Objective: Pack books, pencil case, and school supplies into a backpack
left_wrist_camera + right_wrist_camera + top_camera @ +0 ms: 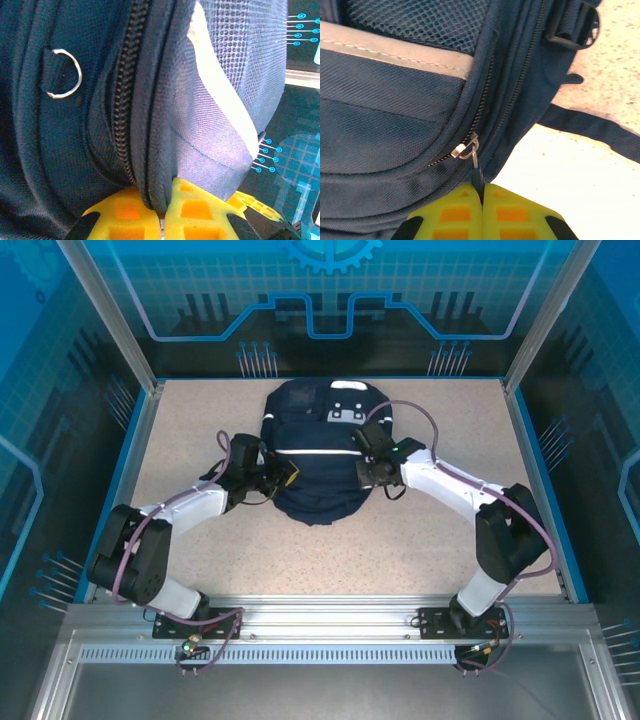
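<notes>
- Top external: a large navy-blue fabric backpack (318,455) with white stripes lies flat in the middle of the speckled beige table (300,550). The left gripper (285,477) is at the pack's left edge and the right gripper (365,472) at its right edge (both touch the fabric).
- Left wrist: the left gripper's (161,220) yellow fingers (200,212) are pressed together on a fold of the backpack's fabric, just beside a dark zipper track (125,100) that runs up from them. A small silver metal ring (65,74) hangs in a fabric loop to the left, and a white patch (220,100) shows to the right.
- Right wrist: the right gripper (482,210) has its yellow fingers (450,215) closed on the thin dark zipper pull tab (477,177), which hangs from a silver slider (465,149) (the zipper curves around the pack's corner). A grey reflective stripe (395,52) and mesh panel (420,20) sit above, and a dark strap (590,127) lies on the table to the right.
</notes>
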`<state>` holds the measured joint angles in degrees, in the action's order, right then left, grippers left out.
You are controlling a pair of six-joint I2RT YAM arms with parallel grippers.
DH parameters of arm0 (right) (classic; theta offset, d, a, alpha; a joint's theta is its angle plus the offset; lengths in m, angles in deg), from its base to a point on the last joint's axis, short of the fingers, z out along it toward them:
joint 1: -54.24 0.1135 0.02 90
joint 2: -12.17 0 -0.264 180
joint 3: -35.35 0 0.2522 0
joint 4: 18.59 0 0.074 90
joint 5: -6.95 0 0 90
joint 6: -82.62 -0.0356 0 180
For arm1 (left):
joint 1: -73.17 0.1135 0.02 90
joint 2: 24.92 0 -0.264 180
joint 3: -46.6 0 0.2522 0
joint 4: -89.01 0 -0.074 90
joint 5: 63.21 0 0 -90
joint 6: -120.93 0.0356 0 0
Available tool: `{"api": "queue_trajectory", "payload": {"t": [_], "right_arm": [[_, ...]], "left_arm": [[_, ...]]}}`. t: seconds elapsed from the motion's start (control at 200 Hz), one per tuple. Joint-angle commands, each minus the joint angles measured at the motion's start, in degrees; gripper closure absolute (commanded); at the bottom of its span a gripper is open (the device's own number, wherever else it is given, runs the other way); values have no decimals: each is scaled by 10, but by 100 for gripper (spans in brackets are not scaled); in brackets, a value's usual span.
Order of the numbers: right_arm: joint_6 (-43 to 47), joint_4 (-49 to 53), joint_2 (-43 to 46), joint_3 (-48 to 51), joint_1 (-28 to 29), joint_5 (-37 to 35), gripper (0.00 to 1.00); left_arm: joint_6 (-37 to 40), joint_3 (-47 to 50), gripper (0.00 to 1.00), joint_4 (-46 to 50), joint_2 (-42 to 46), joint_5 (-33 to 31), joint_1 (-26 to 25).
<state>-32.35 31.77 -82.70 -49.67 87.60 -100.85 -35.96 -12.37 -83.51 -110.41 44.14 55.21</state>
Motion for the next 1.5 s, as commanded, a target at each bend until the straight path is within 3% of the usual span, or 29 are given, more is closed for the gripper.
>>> {"api": "queue_trajectory", "payload": {"t": [0.0, 0.105, 0.275, 0.38, 0.56, 0.725, 0.85, 0.89, 0.985, 1.071, 1.171, 1.311, 1.496], "right_arm": [[53, 0, 28, 12, -9, 52, 100], [84, -22, 41, 24, 6, 96, 100], [92, 0, 17, -3, 6, 31, 100], [119, -7, -19, -42, -8, 41, 100], [128, 14, -74, -121, -31, 50, 100], [101, 40, -107, -168, -42, 57, 100], [67, 74, -126, -196, -61, 171, 100], [58, 68, -117, -190, -64, 195, 100], [45, 44, -77, -159, -64, 236, 81], [33, 19, -22, -128, -65, 227, 52], [27, 24, 43, -108, -70, 166, 29], [20, 15, 143, -52, -82, 23, 1], [6, -59, 290, 81, -147, -103, 0]], "left_arm": [[42, 17, 100, 49, 34, -31, 41], [64, 21, 100, 74, 52, -27, 68], [114, 21, 100, 125, 77, -3, 109], [167, 5, 100, 168, 65, 41, 129], [246, -18, 100, 240, 53, 55, 137], [299, -29, 100, 248, 46, 70, 139], [314, -45, 100, 252, 39, 77, 140], [312, -51, 92, 251, 39, 82, 139], [301, -66, 66, 249, 49, 89, 139], [293, -86, 44, 253, 66, 83, 140], [287, -111, 27, 268, 87, 57, 146], [288, -126, 10, 282, 125, -16, 173], [342, -76, 1, 243, 208, -178, 192]]}}
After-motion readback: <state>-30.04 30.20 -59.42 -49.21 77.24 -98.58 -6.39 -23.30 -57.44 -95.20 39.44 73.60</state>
